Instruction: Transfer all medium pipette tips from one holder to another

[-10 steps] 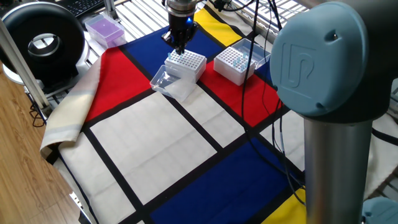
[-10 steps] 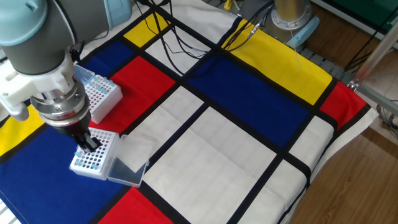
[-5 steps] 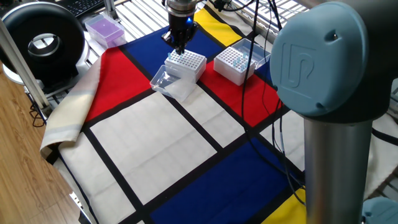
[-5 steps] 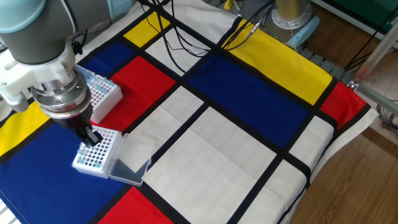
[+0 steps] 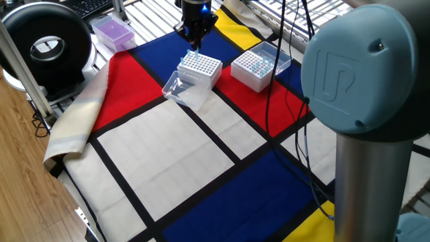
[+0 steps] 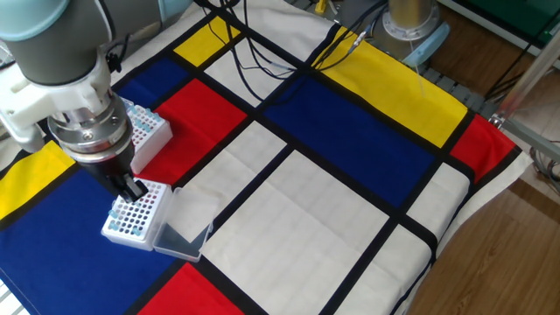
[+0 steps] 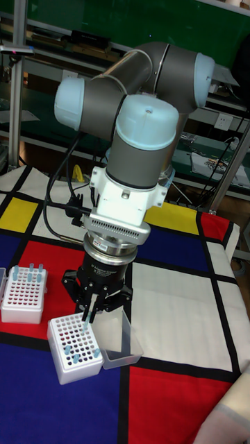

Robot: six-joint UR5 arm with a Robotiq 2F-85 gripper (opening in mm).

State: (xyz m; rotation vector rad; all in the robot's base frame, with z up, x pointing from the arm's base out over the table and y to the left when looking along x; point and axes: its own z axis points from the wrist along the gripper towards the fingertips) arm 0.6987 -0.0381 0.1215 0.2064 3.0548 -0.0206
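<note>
Sitting on the blue panel, the nearer white perforated box [image 7: 73, 345] holds a few medium pipette tips [image 7: 73, 356] along one side, most of its holes bare, and its clear lid [image 7: 119, 343] hangs open beside it. A second white box [image 7: 21, 294] rests apart on the red panel, with more pale-blue tips standing in it (its own clear lid open too). The gripper [image 7: 87, 317] hangs just above the nearer box, its fingers drawn together on one slim tip pointing down over the holes. Both boxes lie on a tablecloth [image 6: 297, 201] of red, blue, yellow and white blocks edged in black. Past its edge are a purple box [image 5: 113, 31], a round black device [image 5: 47, 44] and a wooden floor [image 5: 27, 188]; cables cross the cloth's far side.
</note>
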